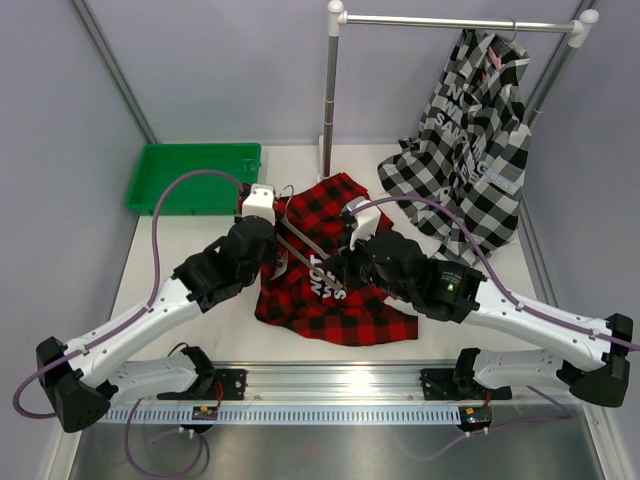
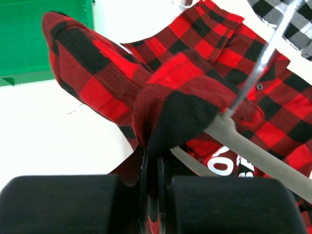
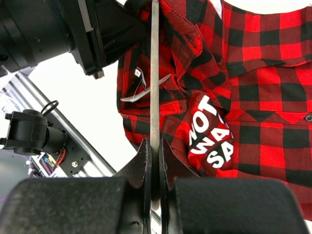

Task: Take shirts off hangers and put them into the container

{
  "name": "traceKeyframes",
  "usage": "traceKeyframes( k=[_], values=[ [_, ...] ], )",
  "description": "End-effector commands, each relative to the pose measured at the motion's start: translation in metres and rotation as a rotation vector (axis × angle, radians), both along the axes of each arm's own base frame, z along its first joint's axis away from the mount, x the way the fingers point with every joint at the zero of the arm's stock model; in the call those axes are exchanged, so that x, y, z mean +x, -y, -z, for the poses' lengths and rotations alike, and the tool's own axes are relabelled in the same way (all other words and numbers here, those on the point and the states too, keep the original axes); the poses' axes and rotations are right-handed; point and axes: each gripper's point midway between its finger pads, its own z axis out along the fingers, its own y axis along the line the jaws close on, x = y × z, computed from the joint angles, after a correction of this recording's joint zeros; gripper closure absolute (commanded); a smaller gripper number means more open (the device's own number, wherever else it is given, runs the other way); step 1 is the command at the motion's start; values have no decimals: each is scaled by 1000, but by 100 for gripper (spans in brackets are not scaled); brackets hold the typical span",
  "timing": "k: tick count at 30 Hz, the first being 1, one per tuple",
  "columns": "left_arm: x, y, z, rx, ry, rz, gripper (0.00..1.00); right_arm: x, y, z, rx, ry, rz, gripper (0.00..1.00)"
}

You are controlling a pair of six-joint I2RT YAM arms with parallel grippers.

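Observation:
The red-and-black shirt [image 1: 335, 290] lies rumpled on the table between my two arms, white lettering up. My left gripper [image 2: 152, 163] is shut on a bunched fold of its fabric [image 2: 175, 102]. A grey wire hanger [image 3: 155, 73] is still threaded in this shirt, and my right gripper [image 3: 155, 146] is shut on its straight wire. From above, the left gripper [image 1: 280, 235] and right gripper [image 1: 338, 266] sit close together over the shirt. The black-and-white shirt [image 1: 470, 140] hangs on its hanger [image 1: 513, 27] from the rail. The green container [image 1: 195, 178] stands at the back left, nothing in it.
A silver rack rail [image 1: 450, 20] on an upright post [image 1: 329, 90] stands at the back, the post's foot just behind the red shirt. The black-and-white shirt's hem drapes onto the table at right. Grey walls close in both sides; a metal rail runs along the near edge.

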Motion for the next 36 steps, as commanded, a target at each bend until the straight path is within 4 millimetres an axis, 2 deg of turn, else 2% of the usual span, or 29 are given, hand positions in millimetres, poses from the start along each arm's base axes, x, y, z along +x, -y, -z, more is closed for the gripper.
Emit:
traceKeyframes(
  k=[1, 9, 13, 15, 16, 24, 31, 36],
  values=[
    [14, -1, -39, -67, 105, -73, 100, -5, -1, -34, 116, 51, -17, 100],
    [22, -5, -46, -41, 127, -109, 100, -20, 17, -31, 127, 29, -44, 100],
    [27, -6, -48, -35, 126, -121, 100, -32, 23, -16, 97, -13, -82, 100],
    [29, -8, -48, -27, 128, -130, 100, -37, 28, -15, 103, -19, -94, 100],
    [30, -8, -50, -28, 130, -131, 100, -39, 31, -7, 89, -29, -96, 100],
    [39, -13, -50, -5, 128, -161, 100, -52, 74, 4, 71, -33, -58, 100],
    [46, -16, -44, 8, 117, -180, 100, -63, 107, -3, 96, -11, -37, 100],
    [52, -21, -38, 25, 107, -199, 100, -67, 125, 0, 81, -10, -15, 100]
  ],
)
